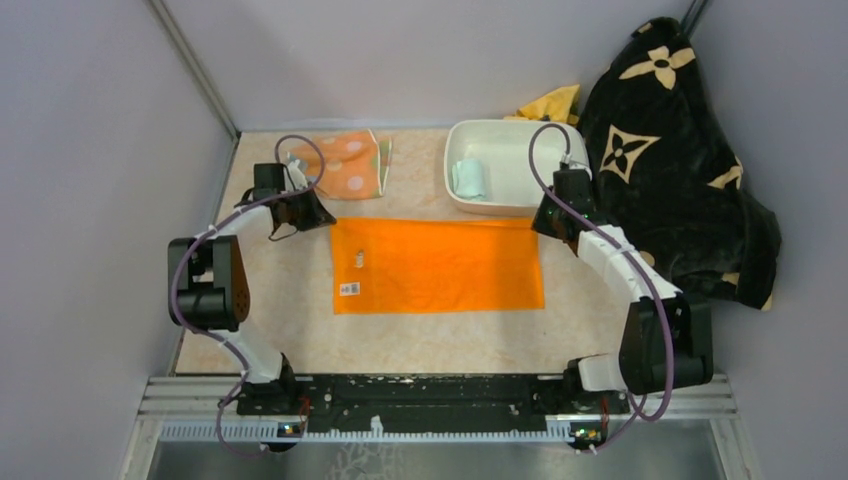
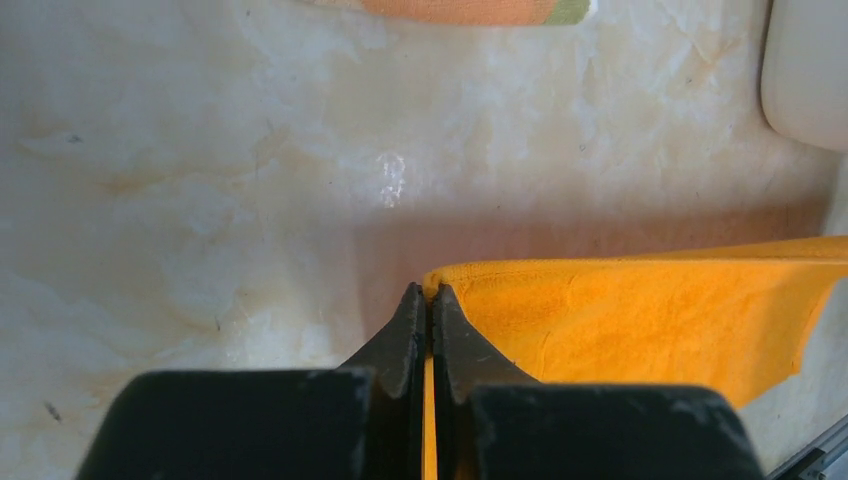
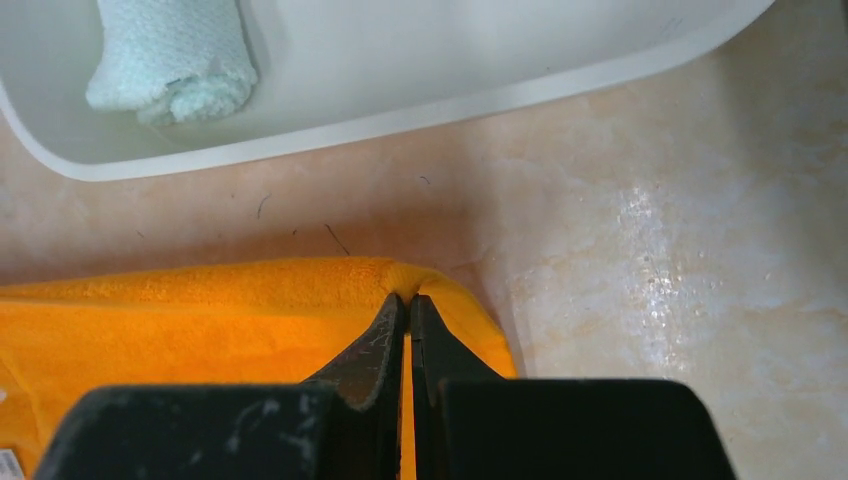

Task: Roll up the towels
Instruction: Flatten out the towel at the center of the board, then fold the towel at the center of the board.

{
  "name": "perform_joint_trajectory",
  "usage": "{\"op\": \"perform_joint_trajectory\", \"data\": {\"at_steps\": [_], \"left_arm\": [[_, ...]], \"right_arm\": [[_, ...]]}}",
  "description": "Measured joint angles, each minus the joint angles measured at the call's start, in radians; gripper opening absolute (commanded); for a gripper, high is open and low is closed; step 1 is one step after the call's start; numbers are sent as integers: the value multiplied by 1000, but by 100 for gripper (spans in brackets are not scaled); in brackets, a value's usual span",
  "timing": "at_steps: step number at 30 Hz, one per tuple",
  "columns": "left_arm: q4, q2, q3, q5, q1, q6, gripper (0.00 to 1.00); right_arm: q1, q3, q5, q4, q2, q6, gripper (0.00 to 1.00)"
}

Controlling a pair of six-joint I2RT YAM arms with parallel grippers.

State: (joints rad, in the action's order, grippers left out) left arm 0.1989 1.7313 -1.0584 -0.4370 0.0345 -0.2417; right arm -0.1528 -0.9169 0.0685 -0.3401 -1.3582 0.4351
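Note:
The orange towel [image 1: 438, 265] lies spread out flat in the middle of the table. My left gripper [image 1: 322, 218] is shut on its far left corner [image 2: 470, 275]. My right gripper [image 1: 541, 222] is shut on its far right corner [image 3: 440, 285]. Both corners are pinched between the jaws and lifted slightly. The mint green towel [image 1: 468, 179] sits rolled inside the white tub [image 1: 520, 205]; it also shows in the right wrist view [image 3: 170, 60]. The orange towel with pale polka dots [image 1: 345, 164] lies folded at the far left, behind my left gripper.
A big black blanket with tan flowers [image 1: 680, 160] is heaped at the right. A yellow cloth [image 1: 552, 103] peeks out behind the tub. Grey walls enclose the table on three sides. The tub's rim [image 3: 420, 105] is just beyond my right gripper.

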Motion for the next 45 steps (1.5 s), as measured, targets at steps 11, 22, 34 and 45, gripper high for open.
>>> {"op": "perform_joint_trajectory", "data": {"at_steps": [11,22,34,45], "left_arm": [[-7,-257,187,19,0,-41,0],[99,-615,430,71,0,-102,3],[172,-683,541,75,-13,-246,36],[309,-832,560,155,-13,-407,62]], "right_arm": [[7,63,-49,-104,166,21,0],[7,253,-58,-265,391,143,0],[8,409,-32,-273,414,254,2],[12,420,-29,-276,393,241,41]]}}
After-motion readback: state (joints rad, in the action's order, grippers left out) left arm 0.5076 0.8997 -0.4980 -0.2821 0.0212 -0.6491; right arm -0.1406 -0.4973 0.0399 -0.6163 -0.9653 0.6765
